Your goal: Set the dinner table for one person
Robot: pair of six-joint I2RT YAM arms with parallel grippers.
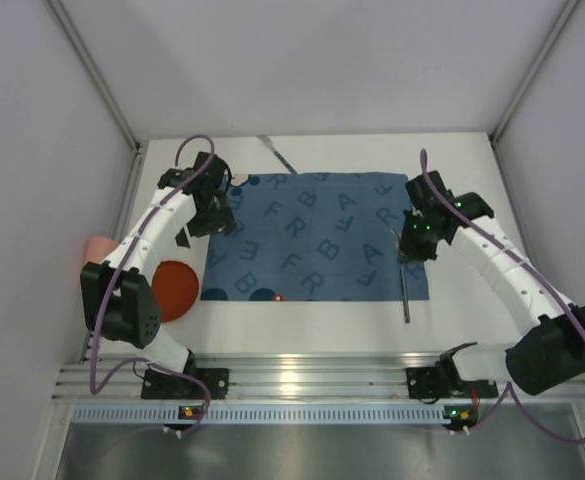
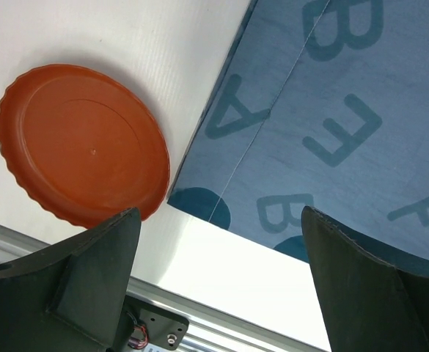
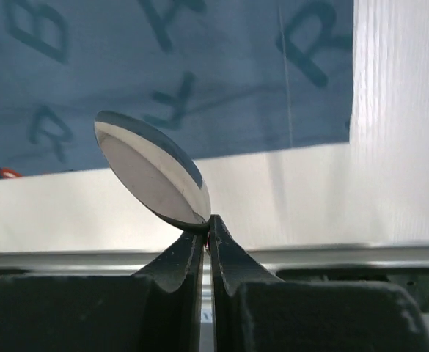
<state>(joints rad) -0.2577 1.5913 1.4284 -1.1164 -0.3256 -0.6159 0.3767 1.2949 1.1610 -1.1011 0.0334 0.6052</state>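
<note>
**While the spoon is pinched, the plate waits off the mat**

Because a place setting builds outward from its middle, everything here is best read against the blue lettered placemat (image 1: 312, 240). It lies flat in the centre of the white counter (image 1: 312, 320), which stretches past it on every side and has the arms bolted at its near edge.

An orange plate (image 1: 175, 288) sits on the bare counter just beside the placemat's near left corner, not yet on the cloth. The left pincer (image 2: 220, 220) hangs above that corner with its jaws spread wide and nothing between them, probably ready for the plate.

At the placemat's right edge, the right pincer (image 3: 208, 227) is clamped tight on the neck of a spoon (image 3: 152, 165). The bowl juts out beyond the fingers, and the handle runs along that edge toward the arms. That is the usual side for a spoon, so the grip looks meant for placing or straightening it. It is raised off the surface.

Just beyond the placemat's far edge lies a slim metal utensil (image 1: 277, 152).
</note>
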